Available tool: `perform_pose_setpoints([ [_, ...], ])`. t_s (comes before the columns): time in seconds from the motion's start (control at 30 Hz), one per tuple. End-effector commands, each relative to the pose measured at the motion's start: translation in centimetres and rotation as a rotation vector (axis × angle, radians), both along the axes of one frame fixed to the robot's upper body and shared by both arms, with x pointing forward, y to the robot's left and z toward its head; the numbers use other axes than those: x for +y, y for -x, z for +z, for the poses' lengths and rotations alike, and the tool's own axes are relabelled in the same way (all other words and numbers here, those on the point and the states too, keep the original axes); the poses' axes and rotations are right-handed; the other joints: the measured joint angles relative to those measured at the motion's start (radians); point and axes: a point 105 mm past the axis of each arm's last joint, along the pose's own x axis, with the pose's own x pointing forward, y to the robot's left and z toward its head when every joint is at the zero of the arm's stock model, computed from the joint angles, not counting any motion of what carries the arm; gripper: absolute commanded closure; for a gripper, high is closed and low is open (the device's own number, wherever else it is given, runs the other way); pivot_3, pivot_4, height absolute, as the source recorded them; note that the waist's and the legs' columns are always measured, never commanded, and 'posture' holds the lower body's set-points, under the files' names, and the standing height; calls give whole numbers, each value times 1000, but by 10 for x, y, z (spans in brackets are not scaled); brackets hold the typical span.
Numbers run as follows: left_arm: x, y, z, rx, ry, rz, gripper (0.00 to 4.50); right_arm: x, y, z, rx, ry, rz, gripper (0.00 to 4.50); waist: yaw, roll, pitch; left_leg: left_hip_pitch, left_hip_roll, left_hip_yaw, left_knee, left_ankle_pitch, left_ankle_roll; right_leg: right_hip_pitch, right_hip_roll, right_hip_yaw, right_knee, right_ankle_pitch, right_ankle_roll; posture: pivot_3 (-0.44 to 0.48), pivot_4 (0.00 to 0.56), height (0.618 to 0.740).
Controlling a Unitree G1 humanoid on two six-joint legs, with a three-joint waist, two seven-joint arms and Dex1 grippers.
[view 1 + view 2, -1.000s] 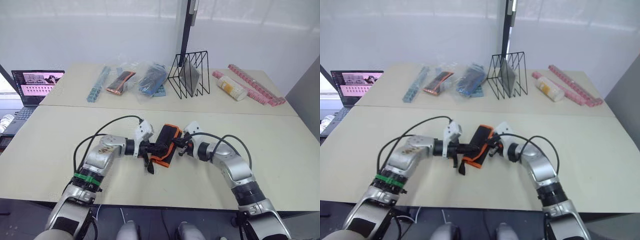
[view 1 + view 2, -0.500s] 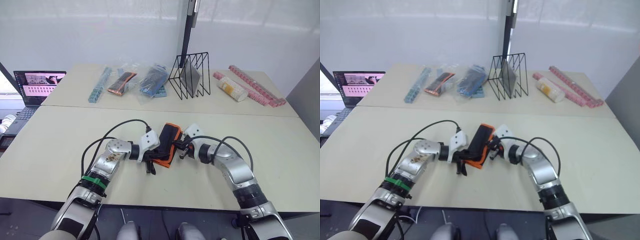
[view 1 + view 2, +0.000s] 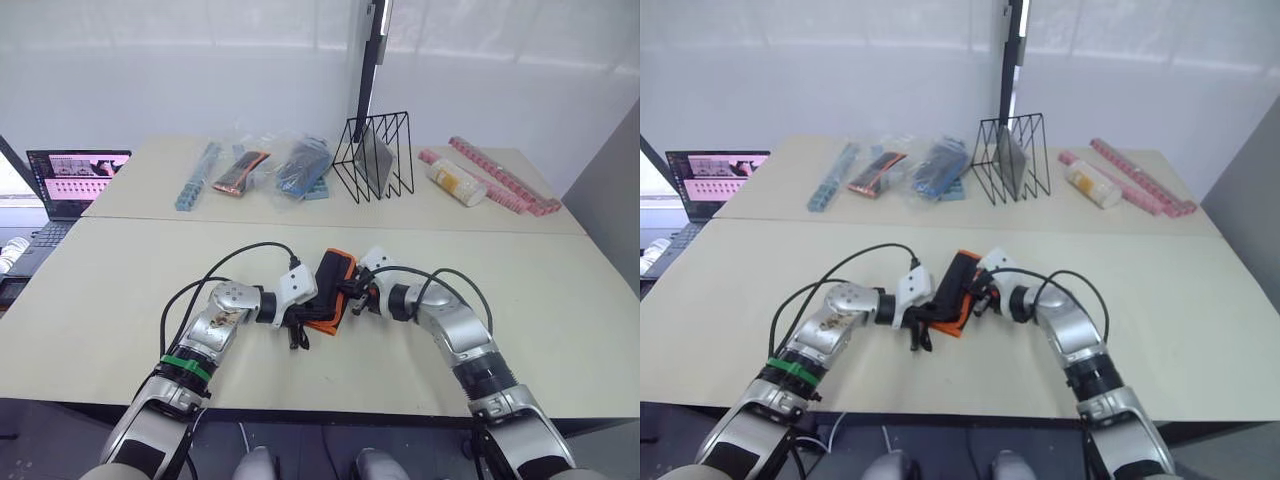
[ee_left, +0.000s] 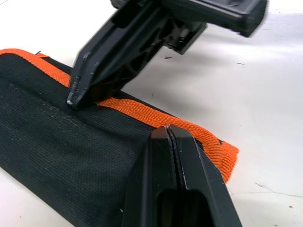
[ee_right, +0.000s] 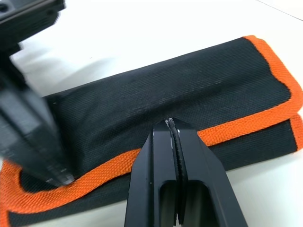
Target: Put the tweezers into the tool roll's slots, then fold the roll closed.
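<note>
The tool roll [image 3: 332, 290] lies folded shut on the near table, black with orange trim [image 5: 255, 120]. My left gripper [image 3: 308, 312] is shut, its tip [image 4: 171, 135] resting on the roll's top face by the orange edge. From the other side my right gripper [image 3: 353, 298] is also shut, with its tip [image 5: 171, 126] on the black fabric [image 5: 165, 90] just above the trim. The two tips meet over the roll, a short way apart. A black piece hangs from my left gripper. The tweezers and the slots are hidden.
On the far table stand a black wire rack [image 3: 373, 158], clear plastic packets [image 3: 240, 168], a blue bundle [image 3: 305, 165], a teal strip [image 3: 198, 172], a tube [image 3: 455, 182] and pink strips [image 3: 505, 188]. A laptop [image 3: 75, 180] sits at the far left.
My left gripper has come down a little at the roll. The right gripper has edged a little further onto it. The camera has shifted slightly.
</note>
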Motion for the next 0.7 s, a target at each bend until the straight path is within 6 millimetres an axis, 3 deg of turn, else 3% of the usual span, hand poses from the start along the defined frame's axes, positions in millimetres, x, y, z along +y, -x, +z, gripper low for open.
perform_pose_setpoints([
  [0.03, 7, 9, -15, 47, -58, -6, 4479, -37, -9, -43, 133, 79, -184, 4500, 0, 0, 0, 0, 0, 0, 0, 0, 1, 0, 0, 0, 0, 0, 0, 0, 150, 687],
  [0.43, 17, 7, -13, 40, -70, 15, 4479, -37, -36, -27, 79, 29, -252, 4500, -2, 0, 0, -2, 0, 0, -3, 0, 2, -2, 0, 1, 0, 0, 0, 0, 150, 687],
  [0.7, 23, -2, 2, 7, -29, 73, 4479, -26, -29, -5, -12, -68, -161, 4500, -2, 1, 0, -3, 0, 0, -3, 0, 2, -3, 0, 1, 0, 0, 0, 0, 150, 687],
])
